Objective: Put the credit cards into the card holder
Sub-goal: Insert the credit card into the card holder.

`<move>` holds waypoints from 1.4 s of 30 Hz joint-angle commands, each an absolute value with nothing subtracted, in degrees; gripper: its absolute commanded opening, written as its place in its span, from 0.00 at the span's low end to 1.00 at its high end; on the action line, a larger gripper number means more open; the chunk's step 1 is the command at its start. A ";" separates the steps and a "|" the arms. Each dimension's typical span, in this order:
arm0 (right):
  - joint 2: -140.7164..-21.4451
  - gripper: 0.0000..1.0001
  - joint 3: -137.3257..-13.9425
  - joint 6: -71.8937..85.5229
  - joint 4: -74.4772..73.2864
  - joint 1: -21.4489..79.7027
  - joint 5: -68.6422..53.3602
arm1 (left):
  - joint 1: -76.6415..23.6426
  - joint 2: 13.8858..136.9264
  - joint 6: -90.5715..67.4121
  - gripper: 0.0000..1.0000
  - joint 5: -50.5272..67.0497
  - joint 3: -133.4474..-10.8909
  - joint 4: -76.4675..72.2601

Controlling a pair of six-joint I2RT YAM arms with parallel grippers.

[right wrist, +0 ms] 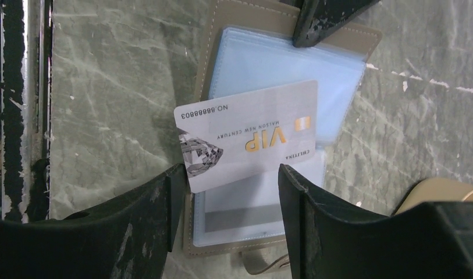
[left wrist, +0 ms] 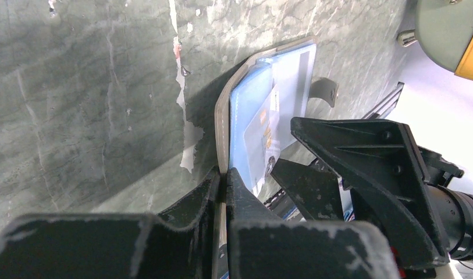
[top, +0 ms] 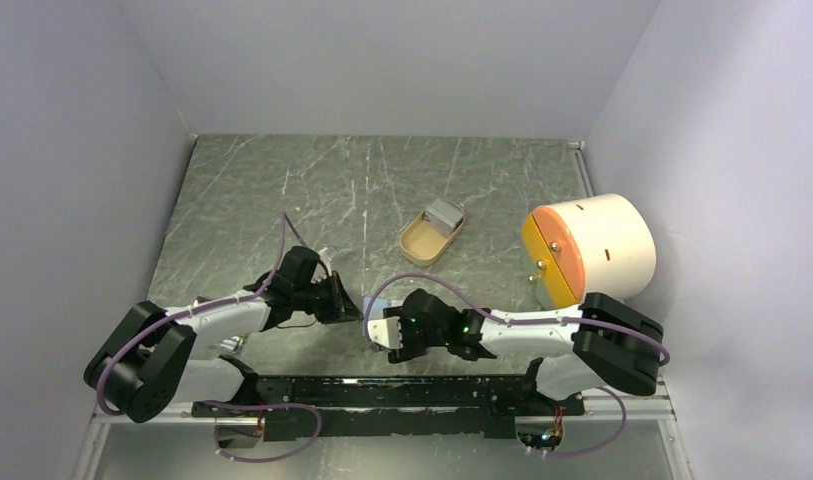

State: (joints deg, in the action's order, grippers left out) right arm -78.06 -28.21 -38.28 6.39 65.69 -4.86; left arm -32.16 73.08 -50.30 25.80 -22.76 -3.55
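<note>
Card between right fingers, over holder

Between my right fingers, matt scuffed black plastic, the credit card looks glossy plastic; beyond their tips, the card holder is matt stitched leatherette with clear plastic sleeves.
</note>
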 commanded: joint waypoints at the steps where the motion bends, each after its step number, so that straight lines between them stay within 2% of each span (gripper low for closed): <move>1: -79.62 0.63 -28.91 -40.67 7.17 66.64 -4.03 | -31.72 72.54 -49.48 0.09 27.45 -22.23 -4.85; 16: -80.88 0.58 -30.10 -37.33 12.19 66.73 -0.98 | -31.72 73.33 -49.52 0.09 28.04 -22.21 -5.72; 29: -80.23 0.61 -30.60 -35.14 13.02 66.66 -2.80 | -31.70 74.43 -49.14 0.09 28.10 -22.51 -5.54; 37: -81.32 0.52 -30.61 -33.82 15.09 66.51 -1.17 | -31.71 74.31 -49.30 0.09 28.17 -22.30 -5.82; 42: -82.04 0.51 -31.33 -33.10 15.39 66.45 -0.13 | -31.72 74.53 -49.38 0.09 28.28 -22.11 -6.30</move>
State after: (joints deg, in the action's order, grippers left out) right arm -81.34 -29.80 -34.06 12.53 66.61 -1.89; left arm -31.90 74.06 -50.13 26.24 -22.76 -4.91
